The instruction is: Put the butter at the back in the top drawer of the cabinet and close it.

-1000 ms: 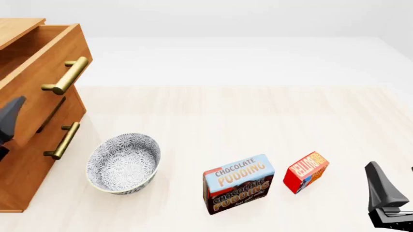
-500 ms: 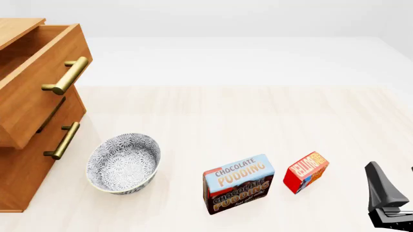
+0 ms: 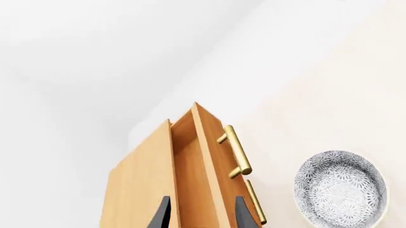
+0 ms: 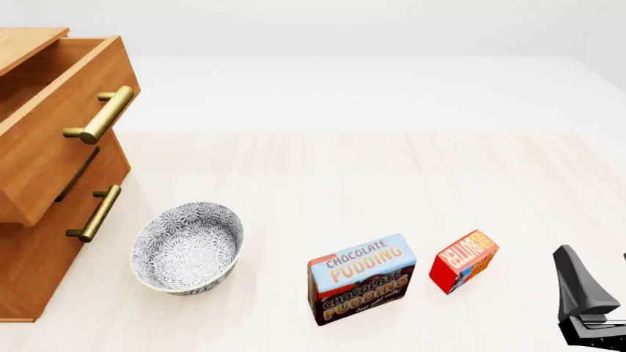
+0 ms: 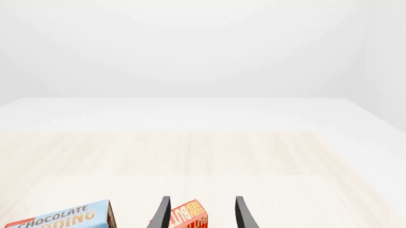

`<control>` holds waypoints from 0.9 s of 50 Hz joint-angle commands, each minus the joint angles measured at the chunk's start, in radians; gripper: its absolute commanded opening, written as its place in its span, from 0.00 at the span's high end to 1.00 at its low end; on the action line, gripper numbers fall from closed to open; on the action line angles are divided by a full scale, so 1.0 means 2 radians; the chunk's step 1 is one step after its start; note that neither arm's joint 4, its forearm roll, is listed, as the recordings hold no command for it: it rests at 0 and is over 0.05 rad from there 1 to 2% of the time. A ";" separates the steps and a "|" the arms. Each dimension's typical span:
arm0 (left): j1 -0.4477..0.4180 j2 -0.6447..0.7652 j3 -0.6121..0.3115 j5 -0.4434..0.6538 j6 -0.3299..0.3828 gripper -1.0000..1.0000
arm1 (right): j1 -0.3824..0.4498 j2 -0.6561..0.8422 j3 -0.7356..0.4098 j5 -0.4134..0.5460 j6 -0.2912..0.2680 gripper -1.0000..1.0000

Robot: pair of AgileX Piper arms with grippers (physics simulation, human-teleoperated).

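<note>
The butter (image 4: 464, 260), a small red box with an orange label, lies on the table at the front right; it also shows in the right wrist view (image 5: 189, 217). My right gripper (image 4: 599, 284) is open just right of it and nearer to me, and in the right wrist view (image 5: 201, 214) the butter lies ahead between its fingers. The cabinet (image 4: 34, 264) stands at the left with the top drawer (image 4: 59, 150) pulled open. My left gripper (image 3: 201, 213) is open and empty above the open top drawer (image 3: 190, 166), out of the front view.
A patterned bowl (image 4: 188, 248) sits in front of the cabinet's lower drawers and shows in the left wrist view (image 3: 341, 187). A Chocolate Pudding box (image 4: 362, 279) stands just left of the butter, also seen in the right wrist view (image 5: 60, 219).
The left gripper's finger showed at the front view's left edge one second ago and has since left that view. The right arm and the objects have not moved.
</note>
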 commanded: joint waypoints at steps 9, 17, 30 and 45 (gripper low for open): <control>0.008 0.117 -0.102 0.080 -0.131 0.00 | 0.000 0.000 0.000 0.000 0.000 0.00; 0.000 0.139 -0.139 0.101 -0.162 0.00 | 0.000 0.000 0.000 0.000 0.000 0.00; -0.007 0.185 -0.182 0.134 -0.231 0.00 | 0.000 0.000 0.000 0.000 0.000 0.00; -0.010 0.209 -0.200 0.147 -0.270 0.00 | 0.000 0.000 0.000 0.000 0.000 0.00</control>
